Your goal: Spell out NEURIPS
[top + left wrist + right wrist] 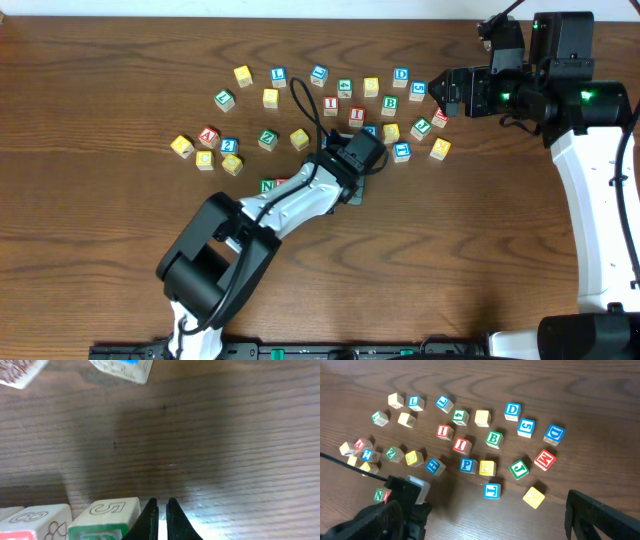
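Note:
A green N cube lies on the table with a red cube touching its right side; the row continues under my left arm. In the right wrist view the N cube shows beside that arm. My left gripper is shut on nothing, low over the wood, just right of a green-edged cube. From overhead the left gripper sits at the row's right end. A blue P cube, two red I cubes and a yellow cube lie loose. My right gripper hovers open at the far right.
Many other letter cubes are scattered across the back of the table, among them a green B, a blue D, a green J and a yellow one. One right finger shows at the frame's lower right.

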